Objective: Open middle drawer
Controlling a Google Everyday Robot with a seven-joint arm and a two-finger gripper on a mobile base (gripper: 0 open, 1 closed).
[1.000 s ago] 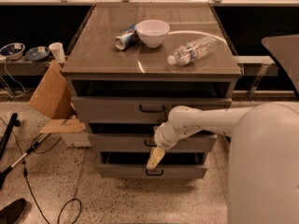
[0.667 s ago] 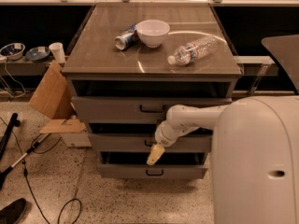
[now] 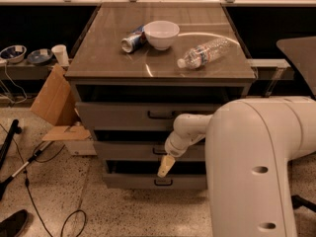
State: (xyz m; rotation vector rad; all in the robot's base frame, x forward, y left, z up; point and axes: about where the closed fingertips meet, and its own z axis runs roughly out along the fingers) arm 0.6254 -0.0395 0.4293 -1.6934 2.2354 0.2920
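The grey cabinet has three drawers. The middle drawer is the second one, with a flat wide grey front. Its small dark bar handle is partly hidden behind my wrist. My gripper hangs in front of this drawer just right of the handle. Its tan tip points down over the dark gap above the lowest drawer. The taller top drawer stands out a little from the frame. My large white arm fills the lower right and hides the right ends of the drawers.
On the cabinet top lie a white bowl, a tipped can and a plastic bottle on its side. A cardboard box leans at the left. Cables run over the floor. A dark table stands at the right.
My white upper arm has swung left and fills more of the lower right. The gripper has moved down a little by the middle drawer's handle. The drawers have not visibly moved.
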